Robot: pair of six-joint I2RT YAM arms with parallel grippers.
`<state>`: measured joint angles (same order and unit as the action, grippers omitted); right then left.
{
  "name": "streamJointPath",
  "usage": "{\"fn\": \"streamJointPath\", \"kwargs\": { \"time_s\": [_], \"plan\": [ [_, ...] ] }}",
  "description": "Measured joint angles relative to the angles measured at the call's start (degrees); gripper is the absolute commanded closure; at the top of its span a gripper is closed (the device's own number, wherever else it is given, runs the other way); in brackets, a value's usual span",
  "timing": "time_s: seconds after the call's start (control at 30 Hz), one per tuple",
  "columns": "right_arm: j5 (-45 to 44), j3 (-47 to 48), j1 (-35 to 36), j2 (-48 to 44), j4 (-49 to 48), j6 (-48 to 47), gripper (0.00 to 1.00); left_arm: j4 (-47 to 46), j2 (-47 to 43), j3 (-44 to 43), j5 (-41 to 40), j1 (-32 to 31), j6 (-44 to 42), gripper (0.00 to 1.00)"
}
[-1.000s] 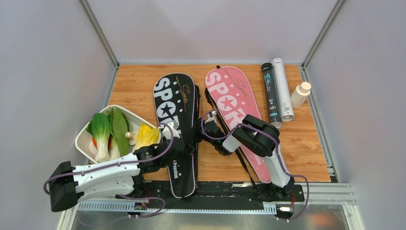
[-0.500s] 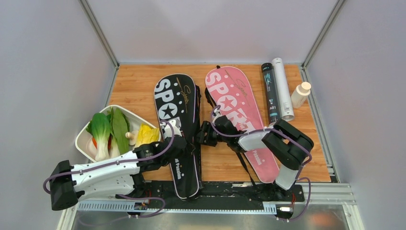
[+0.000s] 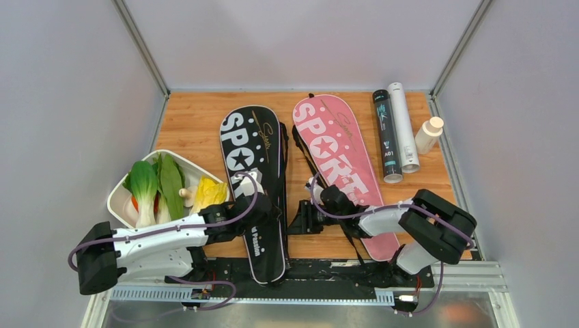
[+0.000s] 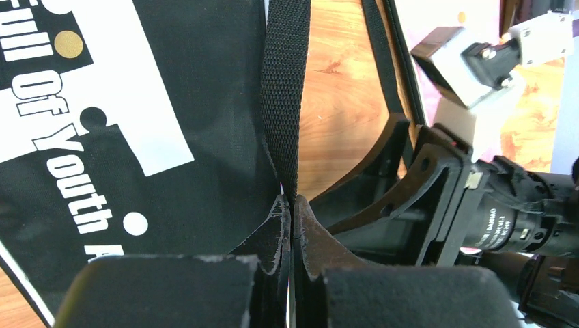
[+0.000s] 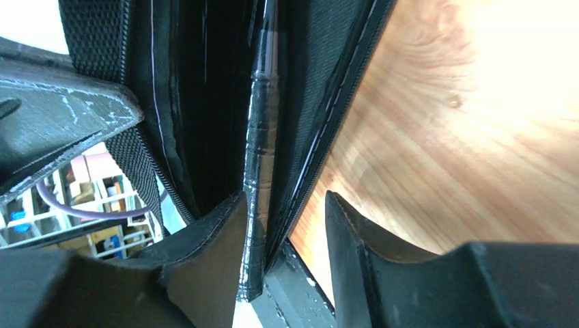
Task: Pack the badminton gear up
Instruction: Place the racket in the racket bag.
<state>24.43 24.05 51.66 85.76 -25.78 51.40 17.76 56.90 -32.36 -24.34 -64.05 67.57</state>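
Observation:
The black "SPORT" racket bag (image 3: pixel 249 157) lies lengthwise mid-table, with the pink bag (image 3: pixel 334 147) to its right. My left gripper (image 3: pixel 265 213) rests on the black bag's right edge. In the left wrist view it (image 4: pixel 291 205) is shut, pinching the bag's black strap (image 4: pixel 283 89). My right gripper (image 3: pixel 299 220) points left at the same edge, near the table's front. In the right wrist view it (image 5: pixel 287 219) stands open around a black wrapped racket handle (image 5: pixel 261 150) lying in the bag's unzipped opening, close against the left finger. A black tube (image 3: pixel 386 137) and a white tube (image 3: pixel 403 126) lie at the back right.
A white tray (image 3: pixel 117 198) of vegetables sits at the left, just beside my left arm. A small white bottle (image 3: pixel 429 134) with a tan cap stands by the right wall. The pink bag's black strap trails on the wood under my right arm.
My right arm has swung its elbow out to the right, and its gripper has come down toward the table's near edge. My left gripper has stayed shut on the black bag's strap.

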Motion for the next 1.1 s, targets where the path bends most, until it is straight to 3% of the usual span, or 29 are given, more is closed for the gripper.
{"fn": "streamJointPath", "kwargs": {
  "time_s": [0.37, 0.73, 0.83, 0.9, 1.0, 1.1],
  "plan": [
    [1.6, -1.0, 5.8, 7.3, -13.1, 5.8, 0.80, -2.9, 5.2, -0.1, 1.3, 0.0, -0.4, 1.00],
    [0.1, 0.6, 8.1, 19.6, -29.3, 14.4, 0.84, -4.9, 5.1, 1.4, 1.3, 0.2, 0.3, 1.00],
    [-0.6, -0.1, 8.5, 21.8, -34.1, 16.7, 0.75, -6.1, 5.4, 2.4, 1.4, 0.2, 0.6, 1.00],
    [-2.3, -1.4, 8.6, 21.7, -35.1, 17.3, 0.68, -6.7, 6.1, 2.5, 1.5, 0.3, 0.6, 0.94],
    [-5.3, -3.6, 8.6, 18.8, -31.6, 17.6, 0.54, -7.0, 6.5, 2.5, 1.8, 0.2, 0.6, 0.74],
    [-9.7, -4.0, 8.7, 10.5, -22.2, 17.1, 0.51, -6.4, 6.3, 2.0, 1.9, 0.2, 0.8, 0.63]
  ]
}}
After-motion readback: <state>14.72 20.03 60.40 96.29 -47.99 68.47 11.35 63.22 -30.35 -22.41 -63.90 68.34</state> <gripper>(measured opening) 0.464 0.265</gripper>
